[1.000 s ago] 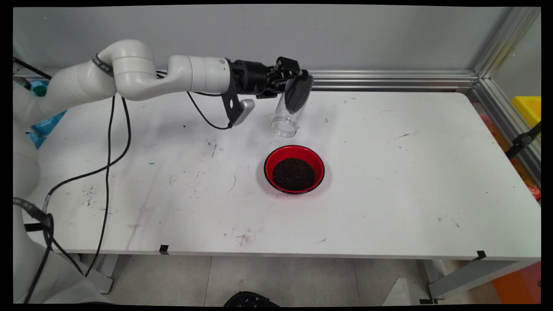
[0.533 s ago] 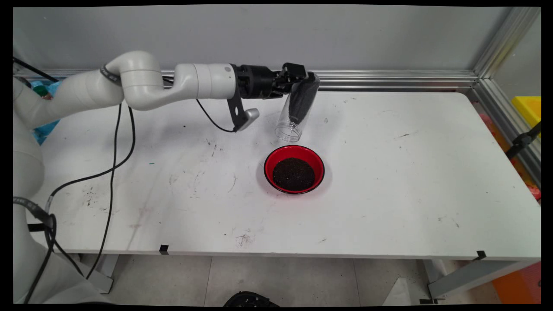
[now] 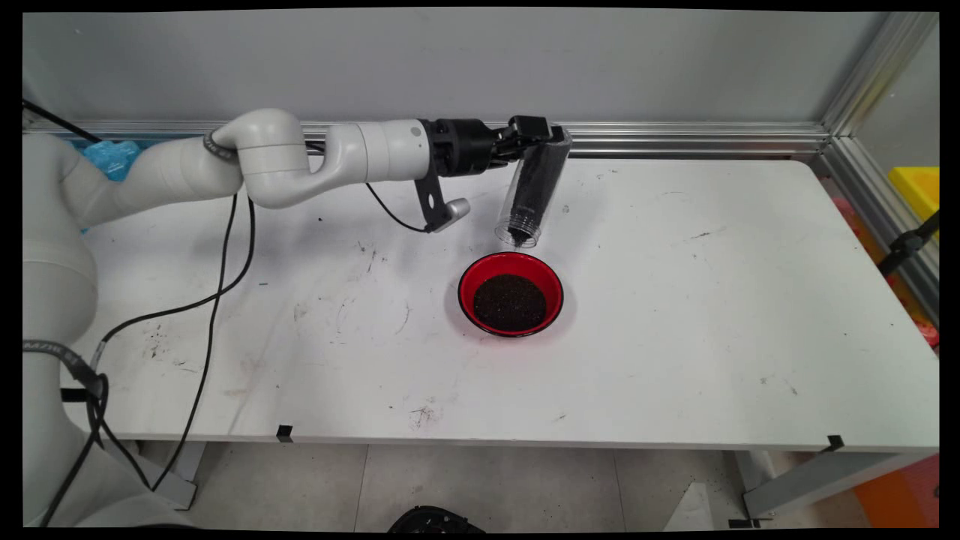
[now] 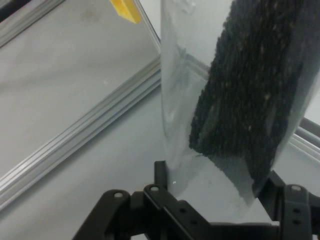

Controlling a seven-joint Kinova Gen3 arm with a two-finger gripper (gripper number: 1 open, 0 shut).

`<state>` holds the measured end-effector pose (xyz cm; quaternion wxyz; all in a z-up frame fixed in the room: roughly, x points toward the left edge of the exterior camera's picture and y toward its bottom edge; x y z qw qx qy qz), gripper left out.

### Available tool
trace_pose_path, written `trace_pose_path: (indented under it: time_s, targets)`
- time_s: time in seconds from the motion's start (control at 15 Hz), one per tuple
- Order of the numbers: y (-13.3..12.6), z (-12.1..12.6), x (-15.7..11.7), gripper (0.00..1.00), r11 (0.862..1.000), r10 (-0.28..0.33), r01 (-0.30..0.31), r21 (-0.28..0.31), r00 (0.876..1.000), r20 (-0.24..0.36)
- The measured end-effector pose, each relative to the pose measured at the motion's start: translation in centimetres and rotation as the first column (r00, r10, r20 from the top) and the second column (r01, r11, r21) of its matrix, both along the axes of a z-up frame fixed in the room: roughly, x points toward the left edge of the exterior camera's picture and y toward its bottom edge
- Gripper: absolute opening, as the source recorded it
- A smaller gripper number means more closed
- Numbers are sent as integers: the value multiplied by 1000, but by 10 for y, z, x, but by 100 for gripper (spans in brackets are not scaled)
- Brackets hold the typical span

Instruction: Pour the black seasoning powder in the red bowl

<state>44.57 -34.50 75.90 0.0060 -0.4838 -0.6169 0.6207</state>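
Note:
My gripper (image 3: 541,137) is shut on a clear plastic jar (image 3: 534,187) near its base and holds it tipped mouth-down above the table. Dark granules fill the jar's length and reach its mouth (image 3: 517,238), which hangs just above the far rim of a red bowl (image 3: 511,262). The bowl sits mid-table and holds a heap of the same dark granules (image 3: 510,301). In the hand view the jar (image 4: 240,90) fills the right half of the frame, the granules lying along its right side, with the gripper (image 4: 220,200) clamped on it at the bottom.
The white table (image 3: 675,315) carries scuff marks. An aluminium rail (image 3: 690,139) runs along its far edge and a frame post (image 3: 870,67) stands at the right corner. Black cables (image 3: 217,270) hang from the arm on the left.
The arm has swung right, carrying the jar with it. The jar has tipped steeper, and the granules have slid from its base down to its mouth.

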Motion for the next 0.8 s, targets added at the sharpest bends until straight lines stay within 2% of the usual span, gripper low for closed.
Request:
trace_pose_path:
  time_s: [0.4, 0.8]
  targets:
    - [5, -8, -6, 0, 999, 2, -2, -40, 1000, 11]
    - [21, -16, -15, 0, 999, -18, 19, -45, 1000, 14]
